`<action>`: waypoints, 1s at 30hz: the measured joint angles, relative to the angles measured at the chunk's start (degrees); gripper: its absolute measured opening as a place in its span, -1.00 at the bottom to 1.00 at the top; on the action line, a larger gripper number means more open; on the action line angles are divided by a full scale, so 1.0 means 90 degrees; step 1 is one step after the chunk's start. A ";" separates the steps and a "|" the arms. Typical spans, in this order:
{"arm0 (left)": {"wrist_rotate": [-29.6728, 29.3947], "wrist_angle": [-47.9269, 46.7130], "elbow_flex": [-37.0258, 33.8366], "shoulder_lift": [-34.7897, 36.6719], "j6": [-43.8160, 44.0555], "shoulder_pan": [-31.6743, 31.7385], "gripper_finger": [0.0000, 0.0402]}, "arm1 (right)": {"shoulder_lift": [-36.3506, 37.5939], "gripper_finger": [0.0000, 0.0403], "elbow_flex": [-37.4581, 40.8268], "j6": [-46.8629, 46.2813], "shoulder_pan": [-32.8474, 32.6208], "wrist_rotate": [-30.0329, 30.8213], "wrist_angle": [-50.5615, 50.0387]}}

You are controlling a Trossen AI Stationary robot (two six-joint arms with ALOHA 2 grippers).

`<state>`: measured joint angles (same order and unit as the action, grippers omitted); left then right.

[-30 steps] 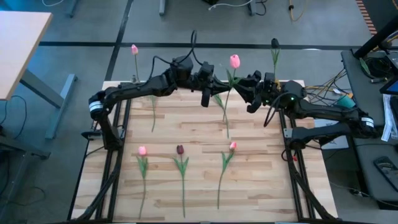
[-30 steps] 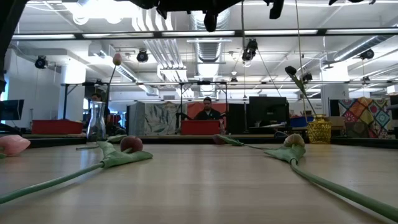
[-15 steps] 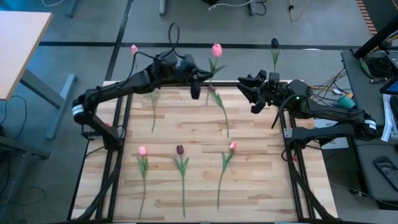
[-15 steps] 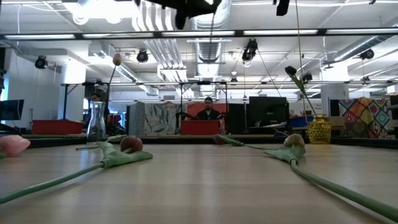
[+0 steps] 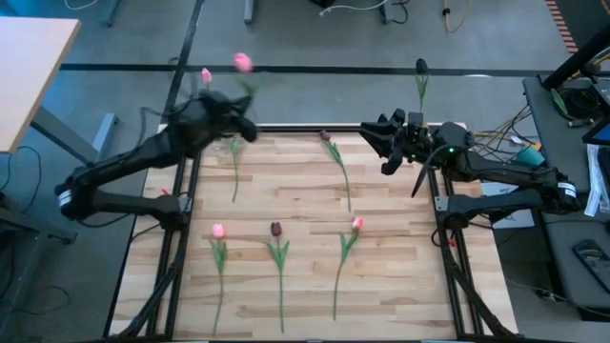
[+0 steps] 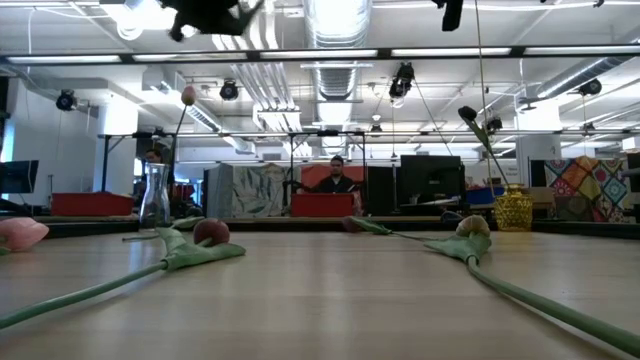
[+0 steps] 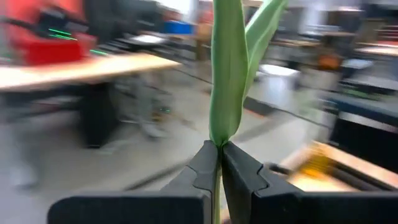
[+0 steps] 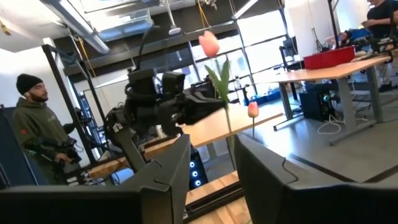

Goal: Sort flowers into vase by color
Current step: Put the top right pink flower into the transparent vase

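1. The left gripper [image 5: 238, 122] is raised above the table's far left corner, its arm stretched from the left side. Its dark fingers [image 7: 205, 171] are pressed together on a thin green stem, and the held pink tulip [image 5: 242, 63] stands upright beyond the far edge, with a broad smooth leaf [image 7: 228, 68] rising straight from the grip.
2. Just beside it, another pink tulip [image 5: 206, 75] stands in a clear glass vase [image 6: 153, 196] at that far left corner.
3. On the pale wooden plank table [image 5: 400, 276] lie five tulips: a pink one [image 5: 218, 231] at near left, a dark maroon one [image 5: 275, 229] in the middle, a pink one [image 5: 357, 224] to its right, and a dark-headed one [image 5: 325, 137] slanting near the far edge. The fifth lies further left, its head hidden behind the left gripper.
4. The right gripper [image 5: 386, 148] hovers at the far right edge, pointing left, its fingers [image 8: 168, 180] apart and empty.
5. A dark tulip [image 5: 421, 68] stands in a yellow textured vase [image 6: 513, 210] at the far right corner.
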<state>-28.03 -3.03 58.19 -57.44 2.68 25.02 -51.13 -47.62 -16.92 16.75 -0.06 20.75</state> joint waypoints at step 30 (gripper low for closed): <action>-0.1979 0.1622 -0.2317 0.1643 -0.1222 0.2080 -1.00 | 0.0000 -0.61 0.0000 0.0113 0.0002 0.0015 -0.0039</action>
<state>-45.84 11.56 37.34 -42.66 -8.32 43.74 -51.13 -47.62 -15.90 16.78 0.08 20.40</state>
